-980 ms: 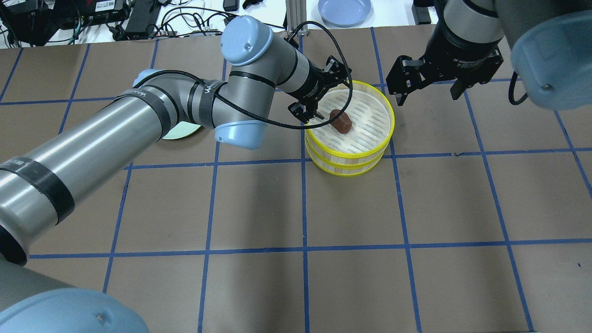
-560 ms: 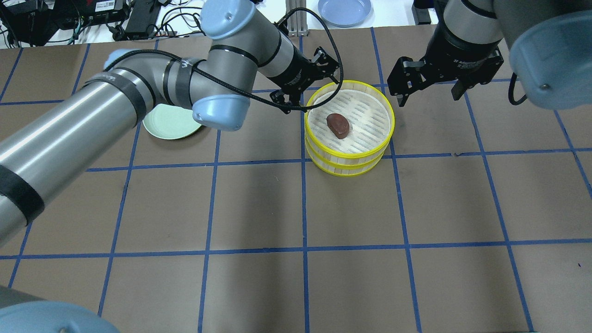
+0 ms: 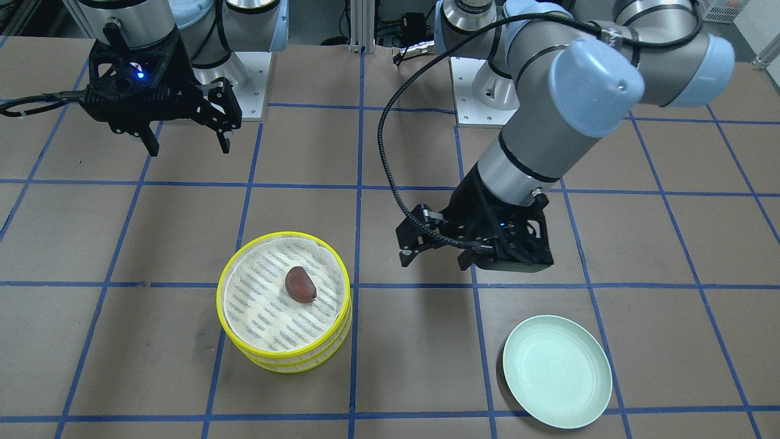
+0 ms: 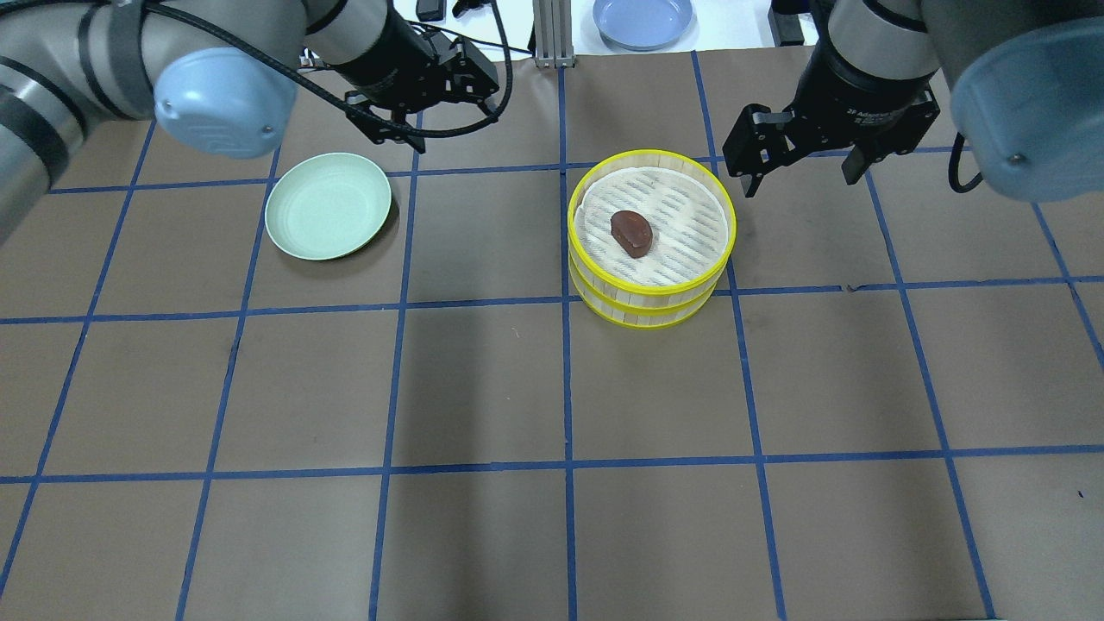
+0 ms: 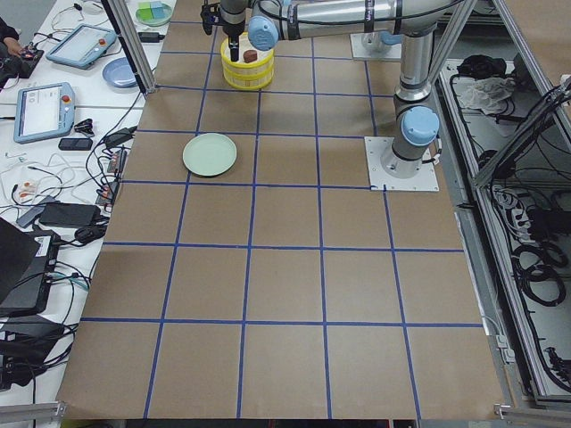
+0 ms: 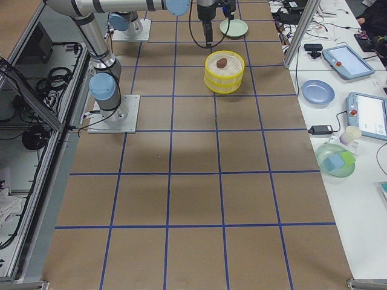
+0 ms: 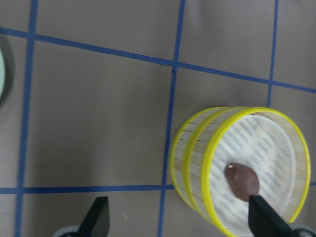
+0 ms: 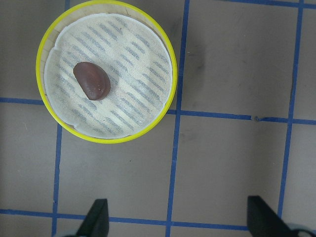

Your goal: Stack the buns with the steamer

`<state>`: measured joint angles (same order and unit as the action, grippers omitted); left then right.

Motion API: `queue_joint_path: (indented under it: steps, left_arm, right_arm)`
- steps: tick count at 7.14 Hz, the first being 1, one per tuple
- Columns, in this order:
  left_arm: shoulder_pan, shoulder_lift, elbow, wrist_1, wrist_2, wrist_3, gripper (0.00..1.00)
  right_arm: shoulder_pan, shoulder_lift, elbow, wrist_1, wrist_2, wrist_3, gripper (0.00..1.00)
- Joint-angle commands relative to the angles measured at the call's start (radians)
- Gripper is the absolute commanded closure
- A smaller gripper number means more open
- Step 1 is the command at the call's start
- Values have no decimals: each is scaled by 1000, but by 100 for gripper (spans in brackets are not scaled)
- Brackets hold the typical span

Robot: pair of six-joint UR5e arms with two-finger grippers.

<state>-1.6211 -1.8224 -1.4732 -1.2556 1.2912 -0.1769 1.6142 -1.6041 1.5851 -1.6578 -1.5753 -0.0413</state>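
Left pincer (image 3: 434,263) withdrawn, spread; glossy brown bun (image 3: 300,284) on cloth-lined steamer (image 3: 286,361).

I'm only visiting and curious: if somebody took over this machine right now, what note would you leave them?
Left end effector: open, empty, hovering near the mint plate.
Right end effector: open, empty, raised beside the steamer.
Things: the two steamer tiers are stacked, and the brown bun lies on the top tier's cloth. The white bun shows in no view; it may be under the top tier, but I cannot tell.
Done: tiers stacked, brown bun in.
Left: confirm where the white bun is. Otherwise the job looks finished.
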Motion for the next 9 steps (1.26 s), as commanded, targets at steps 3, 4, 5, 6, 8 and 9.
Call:
queue_joint_path:
  steps: [3,4,5,6,8,9]
  left_arm:
    - [67,142,-15,-235,356,229,0]
    - [78,153,-15,-242,355,232,0]
    - [102,167,-19,-248,353,232,0]
    - [116,187,-39,-255,347,231,0]
    - [136,204,-73,-236,258,229,0]
    - [138,210,-76,-237,258,225,0]
  right_arm:
    - [-11,33,-56,7,3,-15,0]
    - [-10,33,-53,7,1,-14,0]
    - [-10,33,-47,13,0,-12,0]
    - [-10,35,-45,7,3,-12,0]
    - [-10,45,-42,-2,3,-12,0]
    - [-10,52,-42,-5,3,-12,0]
